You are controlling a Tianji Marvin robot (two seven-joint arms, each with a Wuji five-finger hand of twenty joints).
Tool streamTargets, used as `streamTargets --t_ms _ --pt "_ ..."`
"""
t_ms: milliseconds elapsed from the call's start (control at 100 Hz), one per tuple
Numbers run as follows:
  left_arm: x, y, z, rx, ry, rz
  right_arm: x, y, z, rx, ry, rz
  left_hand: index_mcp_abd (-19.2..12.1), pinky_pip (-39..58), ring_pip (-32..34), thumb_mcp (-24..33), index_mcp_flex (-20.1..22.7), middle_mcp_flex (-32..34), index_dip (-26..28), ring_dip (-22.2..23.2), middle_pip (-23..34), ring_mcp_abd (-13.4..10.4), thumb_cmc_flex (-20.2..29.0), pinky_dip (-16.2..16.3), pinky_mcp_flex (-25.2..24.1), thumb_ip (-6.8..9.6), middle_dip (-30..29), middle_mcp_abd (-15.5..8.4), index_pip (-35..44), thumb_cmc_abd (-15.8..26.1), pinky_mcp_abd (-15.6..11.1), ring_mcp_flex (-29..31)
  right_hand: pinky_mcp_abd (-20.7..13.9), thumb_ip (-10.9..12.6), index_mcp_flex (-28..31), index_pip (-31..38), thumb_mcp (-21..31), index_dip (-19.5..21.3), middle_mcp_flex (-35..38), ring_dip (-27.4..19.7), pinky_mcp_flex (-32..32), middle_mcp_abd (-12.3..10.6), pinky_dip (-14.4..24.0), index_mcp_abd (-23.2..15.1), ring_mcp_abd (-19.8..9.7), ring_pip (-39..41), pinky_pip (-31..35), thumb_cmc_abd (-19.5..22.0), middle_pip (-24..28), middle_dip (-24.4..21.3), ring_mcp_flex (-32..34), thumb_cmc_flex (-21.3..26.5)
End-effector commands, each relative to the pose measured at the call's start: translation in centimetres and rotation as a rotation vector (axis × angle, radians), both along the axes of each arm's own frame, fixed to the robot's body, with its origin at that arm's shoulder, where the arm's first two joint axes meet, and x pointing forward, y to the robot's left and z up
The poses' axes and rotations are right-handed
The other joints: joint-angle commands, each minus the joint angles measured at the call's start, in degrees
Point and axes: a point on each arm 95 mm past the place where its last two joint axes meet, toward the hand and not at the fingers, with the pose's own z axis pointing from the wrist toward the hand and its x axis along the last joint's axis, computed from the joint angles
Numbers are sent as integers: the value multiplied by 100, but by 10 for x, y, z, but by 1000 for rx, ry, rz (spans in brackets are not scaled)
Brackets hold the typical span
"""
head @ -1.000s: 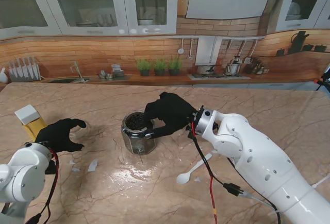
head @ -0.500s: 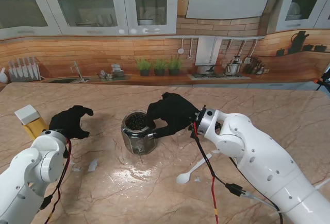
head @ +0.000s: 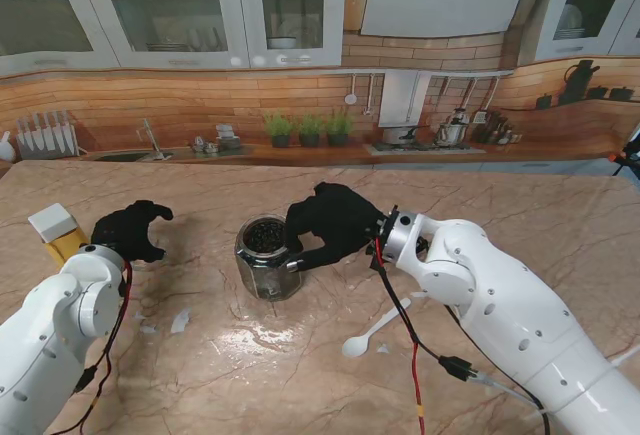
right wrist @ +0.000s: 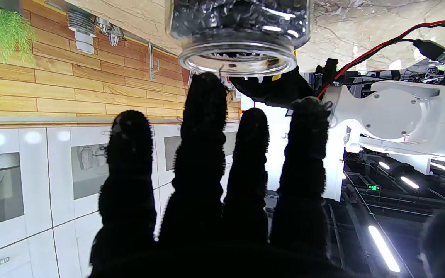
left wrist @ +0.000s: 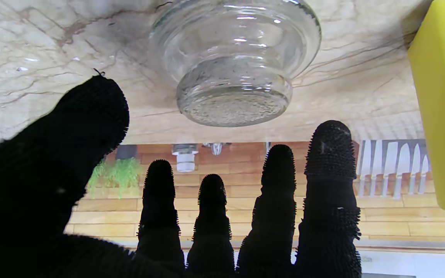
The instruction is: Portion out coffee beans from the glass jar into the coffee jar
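The glass jar point(head: 268, 257) stands open near the table's middle, dark coffee beans showing inside; its rim and beans also show in the right wrist view point(right wrist: 238, 34). My right hand point(head: 335, 221) point(right wrist: 222, 185) sits against the jar's right side, part shut, fingers bent toward the thumb, fingers and thumb both at the rim. My left hand point(head: 130, 230) point(left wrist: 207, 216) hovers open at the left. Ahead of its fingers an empty clear glass vessel point(left wrist: 234, 65) stands on the marble; I cannot make it out in the stand view.
A yellow box with a white cap point(head: 58, 233) point(left wrist: 439, 108) stands just left of my left hand. A white spoon point(head: 375, 330) lies nearer to me, right of the jar. White scraps point(head: 180, 321) lie left of the jar. Red and black cables point(head: 405, 335) hang from my right wrist.
My left hand has moved farther from me. My right hand has stayed at the jar, shifting only slightly.
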Motion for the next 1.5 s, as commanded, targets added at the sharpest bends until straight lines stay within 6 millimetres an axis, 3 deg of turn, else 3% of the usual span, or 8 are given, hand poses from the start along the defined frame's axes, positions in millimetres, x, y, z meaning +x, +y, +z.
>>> streamTargets --t_ms 0,530,720,1000,1300,1390,1440,1490 --pt "2 8 0 16 3 24 0 2 0 0 1 7 -196 27 30 177 -80 5 104 97 2 96 64 111 -55 157 72 -149 204 -271 -46 125 -9 151 111 137 2 19 181 -34 -10 -107 26 -135 -131 65 0 -135 175 61 135 90" --pt "12 23 -9 -15 72 91 2 7 -1 -6 10 16 -166 227 333 148 39 248 138 305 112 145 62 237 191 164 139 -172 302 -205 -50 785 -79 149 147 167 2 13 204 -35 58 -113 -7 -170 -135 69 -20 -153 192 56 158 120" --pt "13 19 -18 -13 108 100 2 8 -2 1 9 17 -130 830 993 334 273 686 422 922 490 -300 170 246 785 165 488 -158 802 -288 -287 1630 -84 147 153 178 0 11 217 -35 71 -116 -10 -166 -142 70 -17 -166 201 57 166 141" --pt "10 17 -28 -15 107 107 2 8 -3 8 8 16 79 1412 1560 753 742 1264 1021 1587 1022 -1146 738 389 1838 329 1008 -153 1868 -354 -1074 2568 -87 147 183 199 -2 8 238 -36 79 -110 -16 -173 -149 76 -14 -166 219 58 185 161" --pt "12 11 -48 3 146 101 1 8 -2 18 1 17 221 1352 1352 774 1123 1617 1361 2257 1272 -1366 1451 601 2264 -81 1230 -303 2474 -968 -1416 3064 -97 146 198 209 -5 4 255 -37 89 -108 -22 -186 -146 78 -10 -177 230 56 192 180" --pt "13 11 -54 -1 158 117 1 8 -2 20 -2 19 346 1313 1296 756 1504 1909 1442 2271 1394 -1389 1664 627 2322 -41 1295 -374 2723 -925 -1379 3171 -106 146 208 216 -4 5 261 -37 93 -103 -24 -181 -159 82 -9 -179 237 57 202 187" --pt "14 12 -58 -7 169 122 0 8 -1 22 -3 20 368 1308 1252 744 1762 2189 1448 2254 1494 -1376 1762 633 2360 5 1340 -455 2837 -914 -1622 3213 -106 146 210 218 -4 4 262 -37 94 -106 -26 -184 -162 84 -9 -175 238 57 204 189" --pt "15 12 -63 -11 179 130 0 8 -1 24 -4 21 256 1289 1182 752 2024 2633 938 2241 1400 -1415 1806 675 2362 39 1860 -483 3213 -942 -1635 3292 -108 149 221 225 -2 4 274 -38 92 -101 -27 -180 -152 83 -11 -176 246 59 201 196"
